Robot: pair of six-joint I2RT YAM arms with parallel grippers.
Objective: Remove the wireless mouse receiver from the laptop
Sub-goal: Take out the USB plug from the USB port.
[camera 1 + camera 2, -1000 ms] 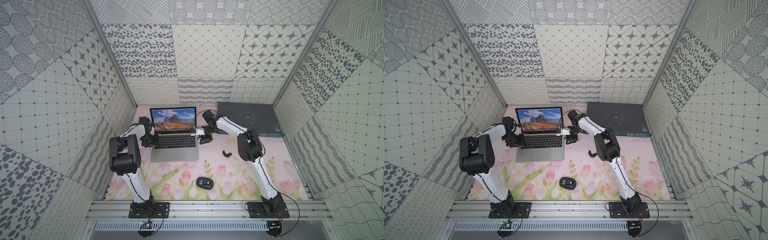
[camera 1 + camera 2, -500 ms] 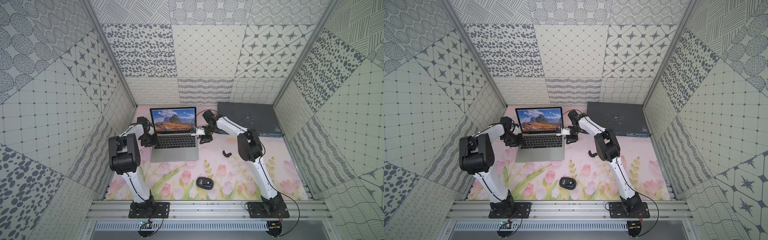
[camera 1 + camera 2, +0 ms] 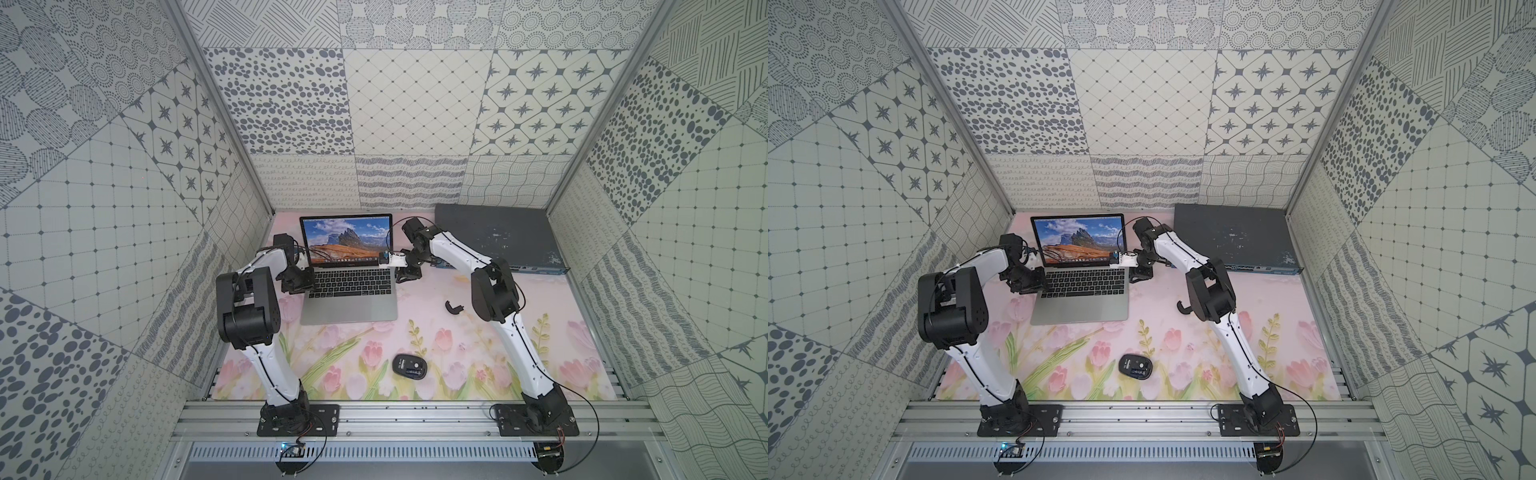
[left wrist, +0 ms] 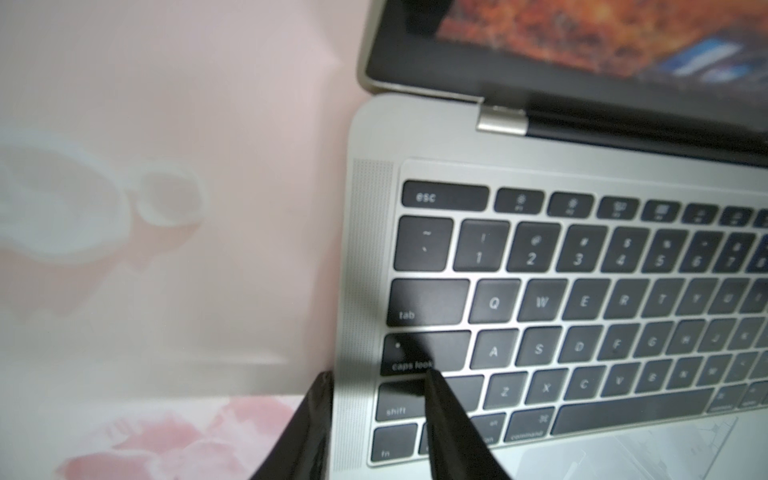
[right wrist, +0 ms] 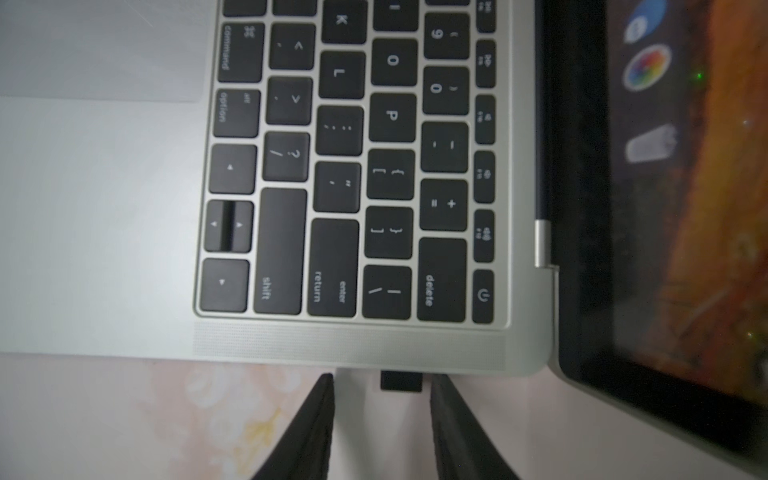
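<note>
Your right gripper (image 5: 382,379) stands open at the right edge of the laptop (image 5: 104,228), its fingers (image 5: 316,419) flanking the wireless mouse receiver (image 5: 401,381), which is plugged into that edge; one finger is just beside it, the other a little off. Your left gripper (image 4: 379,374), jaws apart, straddles the laptop's left edge by the shift key (image 4: 395,405). The mouse (image 3: 409,366), a small black curved piece (image 3: 453,307) and the dark grey box (image 3: 494,239) lie well apart from the receiver

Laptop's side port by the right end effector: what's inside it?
A black receiver is plugged into the laptop edge. Only its stub shows, between the open fingers of the right end effector, neither clamped on it. Its connector is hidden inside the port.
</note>
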